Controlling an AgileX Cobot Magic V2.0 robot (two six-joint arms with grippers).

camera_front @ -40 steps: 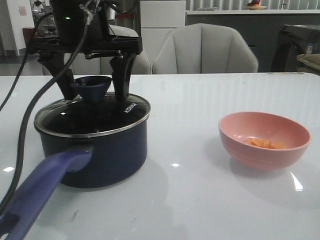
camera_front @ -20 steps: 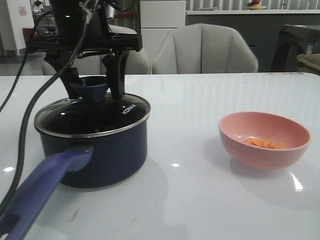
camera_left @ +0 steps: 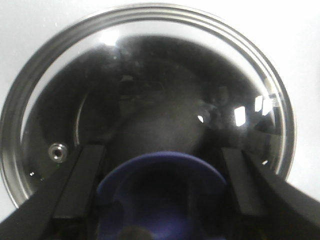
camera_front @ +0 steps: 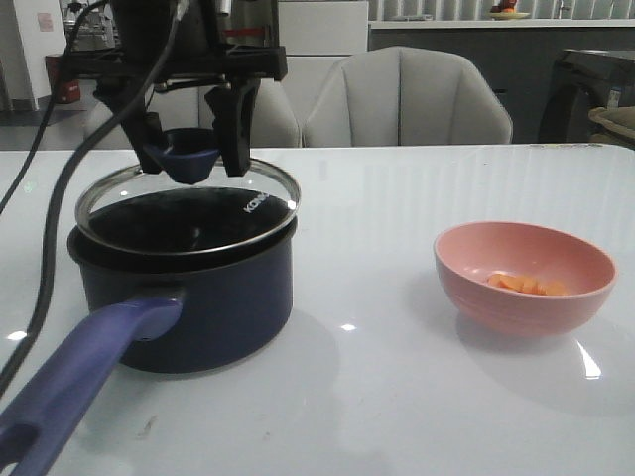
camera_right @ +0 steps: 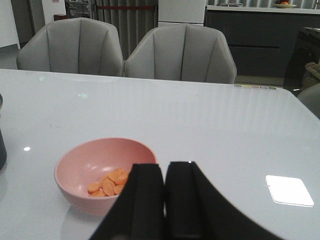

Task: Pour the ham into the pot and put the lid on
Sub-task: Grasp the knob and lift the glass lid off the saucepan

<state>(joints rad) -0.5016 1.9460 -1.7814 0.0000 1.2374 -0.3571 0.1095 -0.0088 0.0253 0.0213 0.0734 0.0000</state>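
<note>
The dark navy pot (camera_front: 189, 297) stands at the left of the table, its purple-blue handle (camera_front: 74, 382) pointing toward the front edge. My left gripper (camera_front: 189, 154) is shut on the flared knob (camera_left: 160, 192) of the glass lid (camera_front: 189, 203), which hangs tilted just above the pot's rim. The lid (camera_left: 145, 100) fills the left wrist view. A small heap of orange ham (camera_front: 526, 285) lies in the pink bowl (camera_front: 524, 278) at the right. In the right wrist view my right gripper (camera_right: 165, 172) is shut and empty, held back from the bowl (camera_right: 102, 175) and the ham (camera_right: 110, 182).
Grey chairs (camera_front: 407, 99) stand behind the table's far edge. A black cable (camera_front: 45, 248) hangs from the left arm down beside the pot. A bright reflection patch (camera_right: 290, 190) lies on the table in the right wrist view.
My left gripper has closed on the lid's knob and lifted the lid off the pot; it now hangs tilted above the rim. The bowl and ham have not moved.
</note>
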